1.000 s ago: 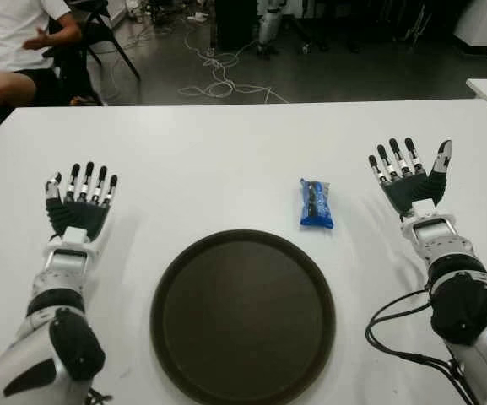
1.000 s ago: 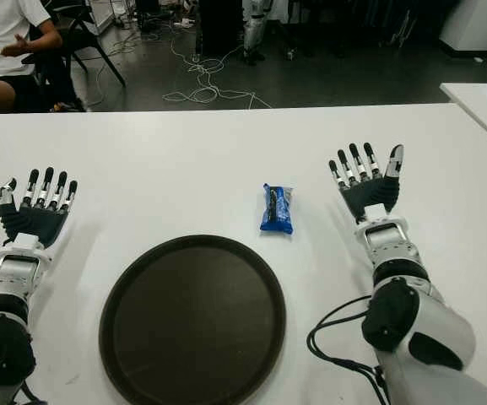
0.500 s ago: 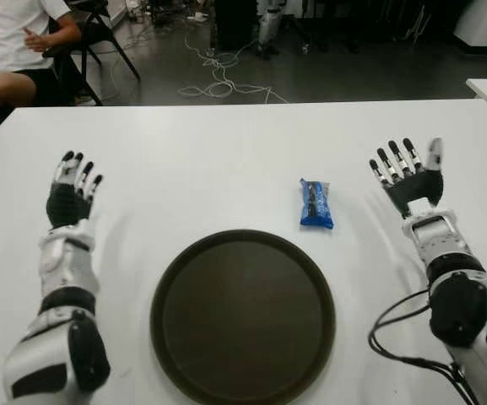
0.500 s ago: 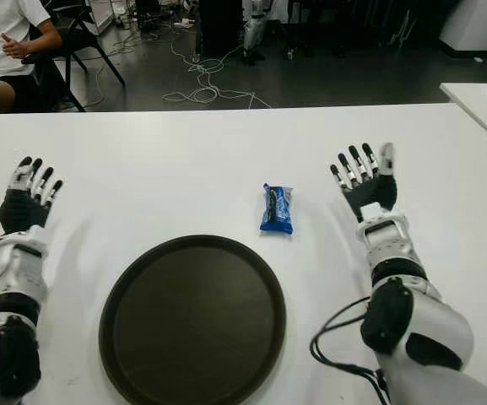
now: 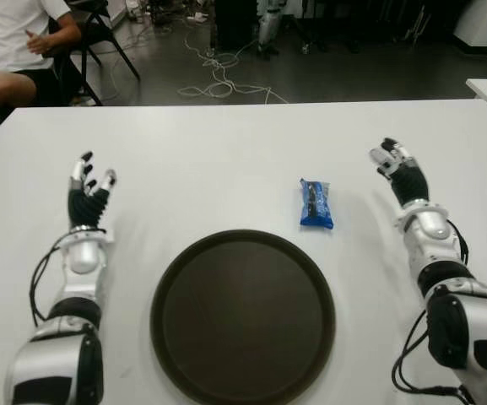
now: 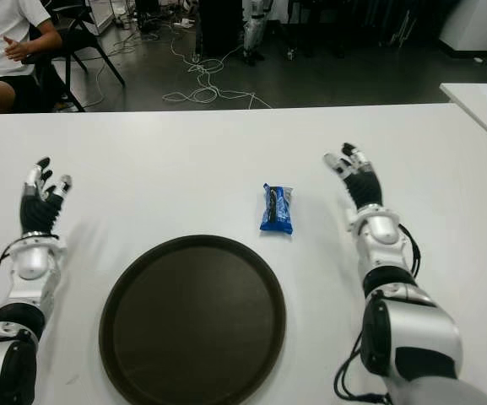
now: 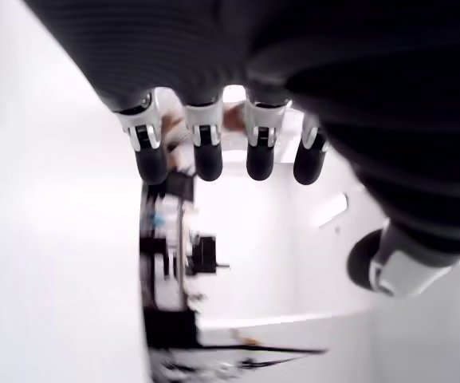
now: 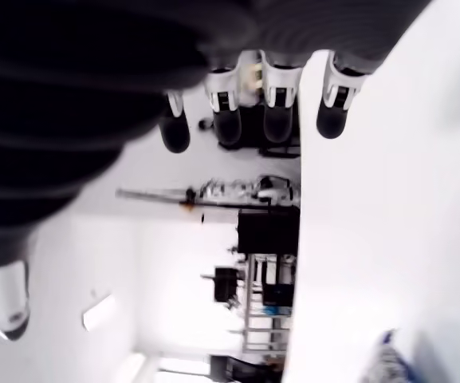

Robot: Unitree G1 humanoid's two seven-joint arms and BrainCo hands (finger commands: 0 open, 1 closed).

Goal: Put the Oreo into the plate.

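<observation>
The person (image 5: 15, 42) at the far left is getting cropped by the frame edge, and the blue Oreo (image 8: 387, 363) pack is only peeking, blurred, into the right wrist view's corner.

- I see plate (image 5: 243, 316) on table (image 5: 209, 143), near edge, centre.
- Oreo (image 5: 316, 203) on table just behind plate, to its right, not touching.
- Left hand (image 5: 86, 197) well left of plate; right hand (image 5: 402, 174) right of Oreo.
- Person (image 5: 15, 42) seated beyond table's far-left corner.
</observation>
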